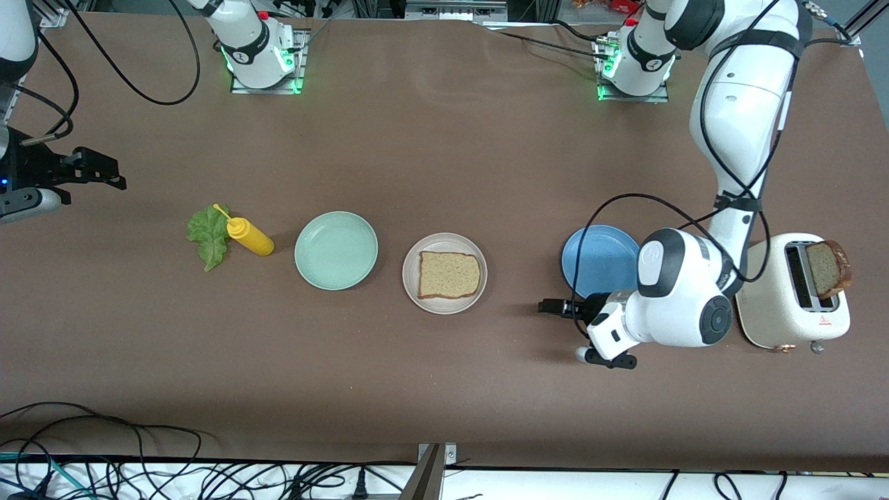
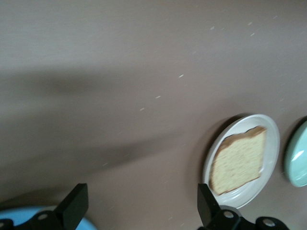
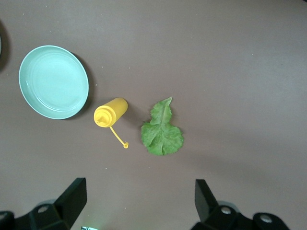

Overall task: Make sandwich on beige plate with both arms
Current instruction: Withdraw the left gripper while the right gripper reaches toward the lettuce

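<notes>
Nearest the front camera is the left gripper (image 1: 549, 306), low over the bench (image 1: 444, 389) beside the blue plate (image 1: 597, 260), its jaws wide and holding nothing; in the left wrist view the two black fingers (image 2: 74, 206) stand well apart with bare bench between them.

One square slice of tan-brown bread (image 1: 449, 275), darker at the crust, lies flat on the beige plate (image 1: 410, 274), a round, shallow, pale dish with a raised rim, near the middle of the bench. A mint green plate (image 1: 336, 250) sits just beside it toward the right arm's end. Next along are a yellow squeeze bottle (image 1: 250, 236) lying on its side and, close to it, a ruffled green lettuce leaf (image 1: 208, 236). A second slice (image 1: 828, 269) stands out of the slot of a cream toaster (image 1: 792, 292) at the left arm's end, close to that edge; a small red mark on the toaster's side is too small to read.

Over the right arm's end hangs the right gripper (image 1: 104, 173), jaws wide and empty.

Brown and matte, the bench carries both arm bases along its edge farthest from the front camera. Black cables trail past the nearest edge.
</notes>
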Controlling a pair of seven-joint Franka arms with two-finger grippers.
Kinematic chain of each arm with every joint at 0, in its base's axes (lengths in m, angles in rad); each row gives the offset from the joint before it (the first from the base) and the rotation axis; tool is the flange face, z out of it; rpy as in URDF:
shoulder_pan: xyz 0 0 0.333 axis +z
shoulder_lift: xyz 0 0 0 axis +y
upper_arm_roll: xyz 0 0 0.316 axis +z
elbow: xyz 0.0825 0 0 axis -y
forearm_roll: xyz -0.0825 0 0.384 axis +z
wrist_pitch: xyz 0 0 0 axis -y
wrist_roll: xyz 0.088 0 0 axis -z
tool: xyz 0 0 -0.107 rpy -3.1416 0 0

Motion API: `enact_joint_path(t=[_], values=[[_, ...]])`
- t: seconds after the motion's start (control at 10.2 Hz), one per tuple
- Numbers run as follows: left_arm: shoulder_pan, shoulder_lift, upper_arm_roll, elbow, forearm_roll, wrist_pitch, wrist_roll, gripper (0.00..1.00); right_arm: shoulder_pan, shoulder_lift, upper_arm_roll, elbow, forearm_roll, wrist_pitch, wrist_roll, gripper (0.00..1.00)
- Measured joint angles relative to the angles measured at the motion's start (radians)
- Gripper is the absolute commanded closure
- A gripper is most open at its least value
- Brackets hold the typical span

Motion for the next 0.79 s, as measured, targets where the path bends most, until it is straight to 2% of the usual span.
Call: enact_joint_path(t=[0.39,0.79], values=[[0.064,-0.058,0.007,0.000,0.143,-0.120,-0.001,0.00,0.000,0.000,0.002,0.005,-0.042,0.001,0.021,0.00],[0.094,-0.090,0.045,0.000,0.302,-0.172,-0.008,0.00,0.002,0.002,0.008,0.002,-0.042,-0.014,0.113,0.00]])
